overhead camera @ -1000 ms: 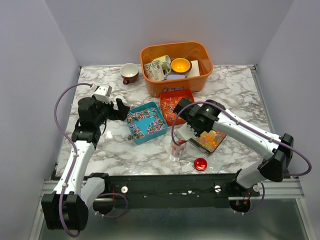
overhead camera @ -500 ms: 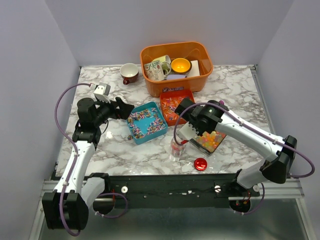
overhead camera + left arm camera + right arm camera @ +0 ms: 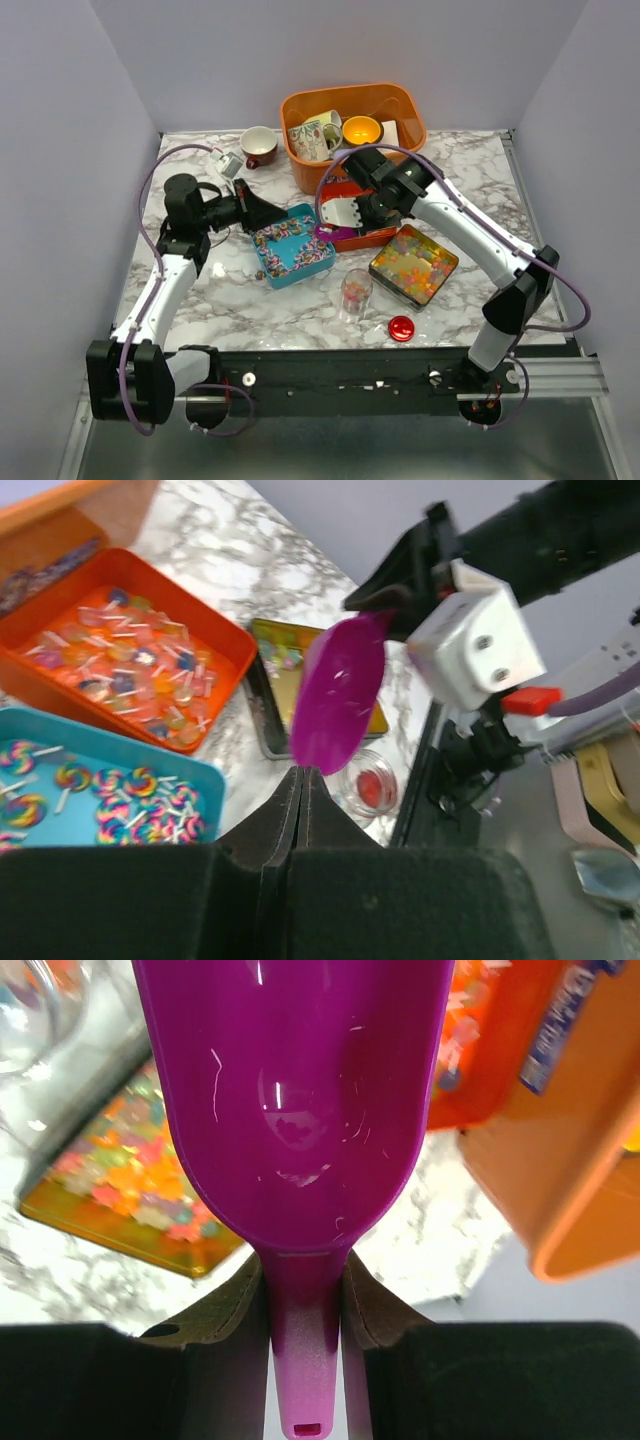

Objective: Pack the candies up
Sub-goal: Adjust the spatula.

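My right gripper (image 3: 336, 222) is shut on the handle of the purple scoop (image 3: 290, 1090); its bowl looks empty. It hangs over the near left corner of the orange tray (image 3: 372, 238) of wrapped candies (image 3: 130, 670). Beside it, the blue tray (image 3: 322, 263) holds swirl candies (image 3: 290, 240). Jelly beads (image 3: 413, 262) fill the gold tin (image 3: 445, 266) to the right. My left gripper (image 3: 272, 214) is shut on nothing at the blue tray's far left edge, pointing towards the scoop (image 3: 338, 690). A clear jar (image 3: 355, 293) stands in front of the trays.
A red lid (image 3: 401, 327) lies near the front edge, right of the jar. An orange bin (image 3: 352, 120) with mugs and a bowl stands at the back. A small cup (image 3: 259, 146) sits left of it. My right arm arches over the tin.
My right arm swung left and back from above the gold tin to the orange tray, carrying the scoop. The left gripper closed and reached right to the blue tray's edge.
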You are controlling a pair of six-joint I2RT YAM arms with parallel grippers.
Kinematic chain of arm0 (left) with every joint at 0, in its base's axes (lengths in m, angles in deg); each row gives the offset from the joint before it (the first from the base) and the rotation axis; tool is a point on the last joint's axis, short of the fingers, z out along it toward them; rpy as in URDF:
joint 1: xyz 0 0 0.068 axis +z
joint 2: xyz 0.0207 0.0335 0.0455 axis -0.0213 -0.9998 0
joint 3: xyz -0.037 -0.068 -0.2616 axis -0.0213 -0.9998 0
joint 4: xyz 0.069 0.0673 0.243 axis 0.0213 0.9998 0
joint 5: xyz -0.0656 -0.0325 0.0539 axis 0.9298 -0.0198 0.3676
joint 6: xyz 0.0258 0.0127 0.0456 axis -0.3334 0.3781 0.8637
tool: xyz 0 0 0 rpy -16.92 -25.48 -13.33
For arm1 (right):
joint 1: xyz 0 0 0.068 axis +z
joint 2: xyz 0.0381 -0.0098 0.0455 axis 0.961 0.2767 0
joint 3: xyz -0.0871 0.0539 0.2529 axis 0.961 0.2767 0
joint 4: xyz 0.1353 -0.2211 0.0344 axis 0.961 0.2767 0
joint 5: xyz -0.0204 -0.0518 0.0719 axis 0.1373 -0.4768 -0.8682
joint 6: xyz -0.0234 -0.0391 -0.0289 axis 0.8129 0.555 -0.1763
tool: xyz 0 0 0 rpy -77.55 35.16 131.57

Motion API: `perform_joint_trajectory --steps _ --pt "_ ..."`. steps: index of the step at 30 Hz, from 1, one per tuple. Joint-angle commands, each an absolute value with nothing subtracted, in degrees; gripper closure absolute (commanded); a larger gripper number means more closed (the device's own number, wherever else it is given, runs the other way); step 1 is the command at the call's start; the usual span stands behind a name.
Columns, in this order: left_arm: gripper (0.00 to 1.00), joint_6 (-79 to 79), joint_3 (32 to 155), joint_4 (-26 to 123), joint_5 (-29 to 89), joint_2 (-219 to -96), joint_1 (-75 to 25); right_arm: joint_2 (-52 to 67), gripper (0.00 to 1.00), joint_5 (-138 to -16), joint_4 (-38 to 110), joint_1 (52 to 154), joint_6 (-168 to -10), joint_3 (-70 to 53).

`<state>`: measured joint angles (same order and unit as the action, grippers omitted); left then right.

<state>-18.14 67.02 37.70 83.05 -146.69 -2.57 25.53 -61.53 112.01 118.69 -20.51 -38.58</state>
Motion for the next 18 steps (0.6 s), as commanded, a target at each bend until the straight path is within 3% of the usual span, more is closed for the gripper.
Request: perform_joint_trajectory --steps 1,6,18 --pt "1.0 -14.6 73.5 42.3 87.3 -151.2 -6.8 28.8 0.99 -70.5 110.7 118.8 -26.6 -42.7" --pt "1.0 -14.8 76.4 43.1 84.4 -157.0 -12.1 29.1 0.99 -74.4 107.2 118.6 -30.1 -44.8" --pt "1.0 -11.5 85.7 44.4 80.1 -170.0 -14.7 14.6 0.99 -82.1 99.7 113.8 -35.4 -38.5"
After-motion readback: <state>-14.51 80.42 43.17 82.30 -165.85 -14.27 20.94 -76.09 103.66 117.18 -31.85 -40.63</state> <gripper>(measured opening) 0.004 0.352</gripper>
